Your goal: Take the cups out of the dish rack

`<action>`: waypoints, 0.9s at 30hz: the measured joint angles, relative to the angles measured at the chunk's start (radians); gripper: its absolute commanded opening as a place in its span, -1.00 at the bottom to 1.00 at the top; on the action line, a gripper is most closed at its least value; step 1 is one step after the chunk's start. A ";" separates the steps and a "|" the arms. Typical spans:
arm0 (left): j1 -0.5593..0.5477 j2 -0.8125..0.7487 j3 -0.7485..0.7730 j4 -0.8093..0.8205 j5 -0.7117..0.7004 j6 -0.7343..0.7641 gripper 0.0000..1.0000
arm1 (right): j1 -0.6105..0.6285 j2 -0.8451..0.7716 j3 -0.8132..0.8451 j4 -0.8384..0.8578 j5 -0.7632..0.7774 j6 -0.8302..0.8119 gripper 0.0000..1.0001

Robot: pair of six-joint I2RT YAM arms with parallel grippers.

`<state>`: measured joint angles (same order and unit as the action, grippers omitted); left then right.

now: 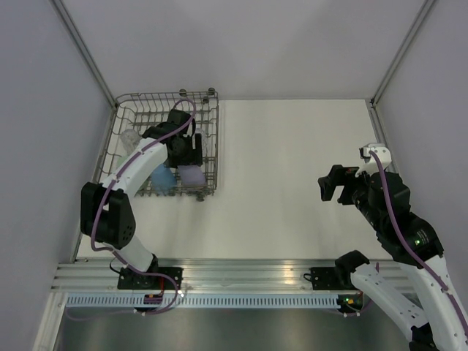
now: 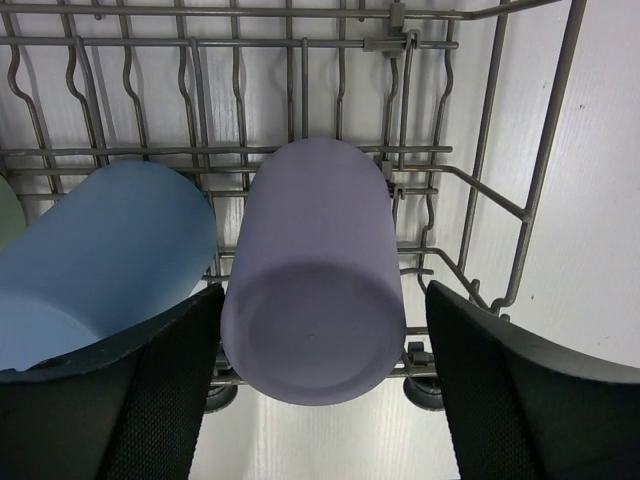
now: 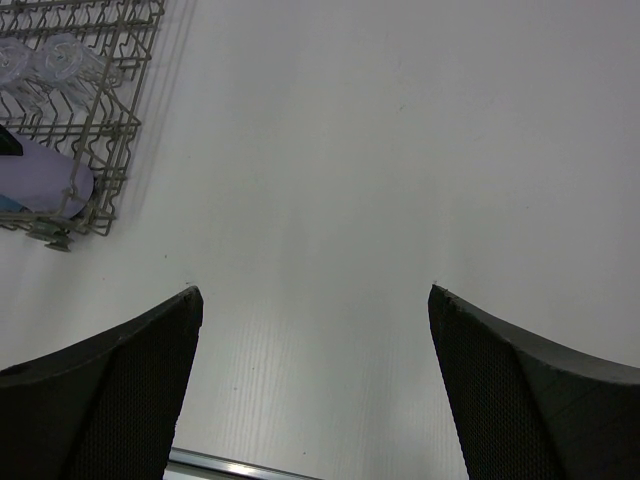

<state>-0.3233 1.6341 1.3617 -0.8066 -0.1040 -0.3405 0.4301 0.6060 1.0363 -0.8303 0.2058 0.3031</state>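
The left gripper (image 1: pixel 186 151) is positioned inside the dish rack (image 1: pixel 216 139). Its jaws are released and spread, with one finger on each side of the lilac cup (image 2: pixel 320 230). This cup rests on the wires in the near right corner of the rack, base toward the wrist camera. The blue cup (image 2: pixel 100 260) lies just beside it, and an edge of the green cup (image 2: pixel 6 215) shows beyond. Clear cups (image 3: pixel 45 60) sit farther back in the rack. The right gripper (image 1: pixel 333 184) hangs released over the table (image 1: pixel 292 146), well apart from the rack on its right side.

Green cup (image 2: pixel 6 215) — edge-cropped sliver, blue cup (image 2: pixel 100 255) — base behind finger
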 measured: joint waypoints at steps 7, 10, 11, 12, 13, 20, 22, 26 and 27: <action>-0.008 0.003 0.000 0.002 0.000 0.005 -0.11 | 0.000 0.000 0.000 0.000 -0.008 -0.003 0.96; -0.010 0.002 -0.001 0.003 0.000 0.005 -0.52 | 0.000 0.000 0.000 0.000 -0.010 -0.003 0.96; -0.011 -0.001 -0.002 0.002 0.000 0.005 -0.56 | 0.000 0.000 0.000 0.000 -0.010 -0.003 0.96; -0.013 -0.005 -0.005 0.002 0.000 0.005 -0.66 | 0.000 0.000 0.000 0.000 -0.010 -0.003 0.96; -0.016 -0.010 -0.008 0.000 0.000 0.005 -0.87 | 0.000 -0.001 0.000 0.000 -0.010 -0.003 0.96; -0.034 -0.097 0.020 -0.047 0.000 0.005 -0.95 | 0.000 -0.001 0.000 0.010 -0.018 -0.002 0.96; -0.034 -0.129 0.048 -0.064 0.000 0.005 -0.95 | 0.000 -0.002 -0.002 0.017 -0.023 0.001 0.96; -0.034 -0.217 0.117 -0.087 0.003 0.005 -0.95 | 0.000 -0.005 -0.018 0.051 -0.048 0.017 0.96; -0.034 -0.244 0.132 -0.090 0.011 0.005 -0.95 | 0.000 -0.005 -0.025 0.066 -0.061 0.027 0.96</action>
<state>-0.3569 1.3899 1.4933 -0.8963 -0.0933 -0.3355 0.4301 0.6006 1.0111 -0.7647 0.1444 0.3298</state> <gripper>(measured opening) 0.692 0.978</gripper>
